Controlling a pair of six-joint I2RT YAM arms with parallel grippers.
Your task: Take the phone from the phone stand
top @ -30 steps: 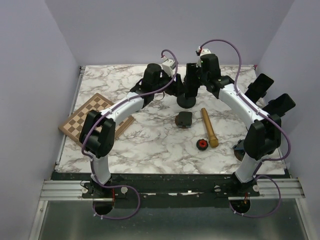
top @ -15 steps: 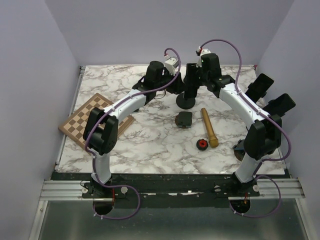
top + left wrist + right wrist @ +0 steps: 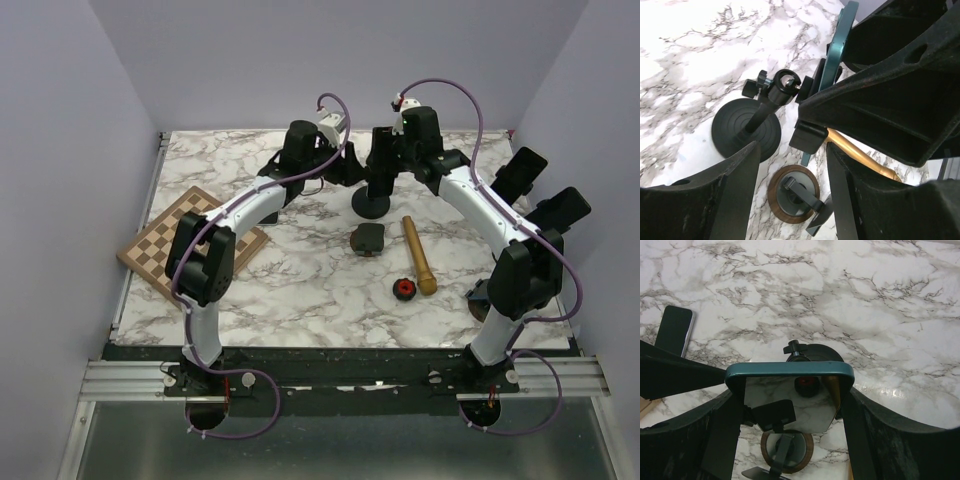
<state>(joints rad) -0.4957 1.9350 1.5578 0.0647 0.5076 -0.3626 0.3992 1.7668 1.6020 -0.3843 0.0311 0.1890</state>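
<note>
Right wrist view: the right gripper (image 3: 792, 405) has its fingers clamped on the two side edges of the teal phone (image 3: 790, 369), which sits in the phone stand (image 3: 746, 129) near the middle of the far edge of the table (image 3: 300, 285). The left gripper (image 3: 792, 150) hovers just beside the stand's cradle, fingers apart, holding nothing.

I see the whole worktop (image 3: 300, 290) from above and behind the arm bases (image 3: 203, 352). Both wrist cameras look down at close range, sharing the phone stand (image 3: 746, 129).
</note>
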